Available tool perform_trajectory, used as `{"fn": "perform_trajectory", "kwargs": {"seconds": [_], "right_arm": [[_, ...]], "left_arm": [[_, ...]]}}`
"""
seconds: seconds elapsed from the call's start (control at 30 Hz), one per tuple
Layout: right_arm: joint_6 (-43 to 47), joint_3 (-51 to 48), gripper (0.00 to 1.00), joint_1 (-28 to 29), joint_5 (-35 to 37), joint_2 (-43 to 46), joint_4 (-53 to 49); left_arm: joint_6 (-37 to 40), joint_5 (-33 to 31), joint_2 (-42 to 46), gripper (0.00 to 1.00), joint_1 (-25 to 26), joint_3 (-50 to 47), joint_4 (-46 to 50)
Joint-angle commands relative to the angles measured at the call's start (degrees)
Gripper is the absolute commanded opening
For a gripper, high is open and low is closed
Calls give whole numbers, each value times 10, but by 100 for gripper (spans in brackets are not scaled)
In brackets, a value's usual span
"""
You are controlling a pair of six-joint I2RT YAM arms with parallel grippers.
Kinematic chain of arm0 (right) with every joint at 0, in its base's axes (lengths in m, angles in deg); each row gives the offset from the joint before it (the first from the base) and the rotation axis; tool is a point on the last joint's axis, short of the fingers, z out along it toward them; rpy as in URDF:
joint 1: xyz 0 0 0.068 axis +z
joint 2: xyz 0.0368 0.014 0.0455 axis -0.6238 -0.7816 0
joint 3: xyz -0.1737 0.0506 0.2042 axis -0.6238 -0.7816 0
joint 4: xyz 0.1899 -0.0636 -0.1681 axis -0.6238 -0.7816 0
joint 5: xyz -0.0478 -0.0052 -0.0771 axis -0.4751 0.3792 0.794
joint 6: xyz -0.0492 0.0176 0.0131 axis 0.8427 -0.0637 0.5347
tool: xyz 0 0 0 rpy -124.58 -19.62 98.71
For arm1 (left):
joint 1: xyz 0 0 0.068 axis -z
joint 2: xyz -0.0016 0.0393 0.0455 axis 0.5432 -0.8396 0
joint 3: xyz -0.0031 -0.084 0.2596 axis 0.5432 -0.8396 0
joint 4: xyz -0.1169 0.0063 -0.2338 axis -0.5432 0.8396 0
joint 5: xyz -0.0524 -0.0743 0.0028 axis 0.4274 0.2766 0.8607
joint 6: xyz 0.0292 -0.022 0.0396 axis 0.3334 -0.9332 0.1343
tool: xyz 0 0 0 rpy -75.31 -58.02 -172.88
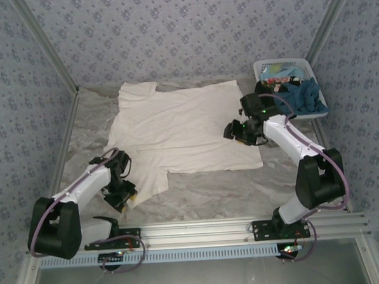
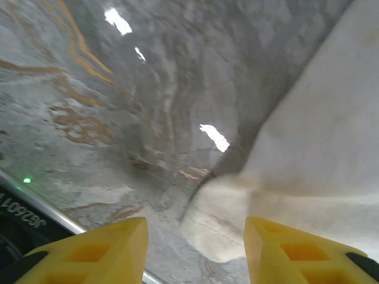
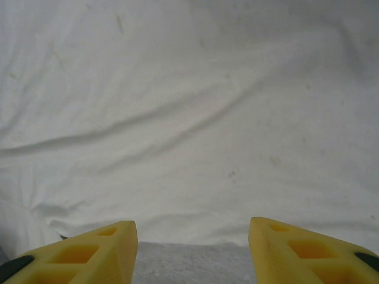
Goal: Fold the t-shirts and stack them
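Across the table point(image 1: 205, 192) the off-white t-shirt point(image 1: 182, 126) lay flat; left gripper point(image 2: 194, 236), spread apart, straddled its near sleeve, right gripper point(image 3: 190, 236), likewise apart, faced its edge, likely poised to pinch for folding.

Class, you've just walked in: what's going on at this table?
Two robot arms face an off-white shirt spread flat on the table. The left gripper hangs open over its near-left corner, the right gripper open at its right edge. Neither holds it. Dark and teal clothes lie in the basket.
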Motion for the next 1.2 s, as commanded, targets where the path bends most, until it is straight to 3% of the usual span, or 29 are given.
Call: {"fn": "perform_trajectory", "kwargs": {"seconds": [0.0, 0.23, 0.3, 0.4, 0.47, 0.6, 0.77, 1.17], "right_arm": [[-11, -29, 55, 0, -17, 22, -13], [-13, -65, 54, -19, 3, 43, -21], [-17, -77, 54, -29, 10, 50, -22], [-26, -97, 52, -44, 31, 64, -24], [-32, -109, 52, -59, 56, 67, -37], [-87, -147, 52, -107, 75, 66, -38], [-118, -173, 53, -143, 80, 52, -13], [-144, -211, 46, -141, 104, 60, -26]], "left_arm": [[-34, 27, -25, 47, 17, -10, -37], [-71, 22, -72, 39, 62, -16, -77], [-72, 8, -76, 31, 64, -21, -80], [-73, -25, -59, 9, 64, -20, -58], [-78, -46, -32, 0, 65, -18, -34], [-99, -81, 47, 0, 67, 3, 42], [-115, -80, 114, 0, 68, 17, 95], [-124, -73, 141, 0, 69, 12, 101]]}}
